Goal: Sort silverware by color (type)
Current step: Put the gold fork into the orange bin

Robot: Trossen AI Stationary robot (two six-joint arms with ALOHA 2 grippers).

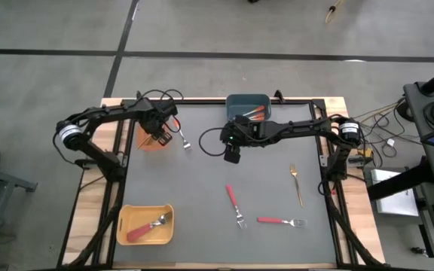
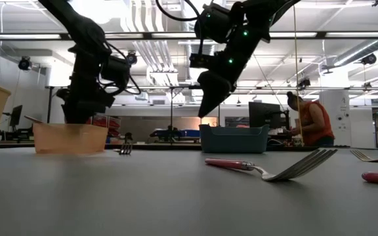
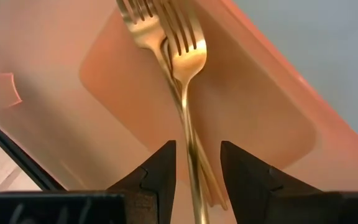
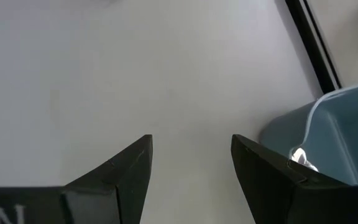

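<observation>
Counting the silverware from above: two red-handled forks (image 1: 233,200) (image 1: 277,220) lie on the open mat at lower centre, one gold fork (image 1: 297,184) lies to their right, and one silver fork (image 1: 184,139) with a dark or hard-to-read handle sits just right of the orange bin (image 1: 148,141) at upper left. The yellow bin (image 1: 132,215) at lower left holds what looks like two red-handled forks (image 1: 148,226), though they overlap. The blue-grey bin (image 1: 236,102) at upper centre holds orange-handled forks (image 1: 255,114), too bunched to count.

The left gripper (image 3: 197,171) hangs over the orange bin, its jaws narrow around the stem of a gold fork (image 3: 188,59); a second gold fork (image 3: 143,22) lies beneath it in the bin. The right gripper (image 4: 191,165) hovers over bare mat just below the blue-grey bin, jaws wide and holding nothing. The only writing is a partial "N" on the right wrist.
</observation>
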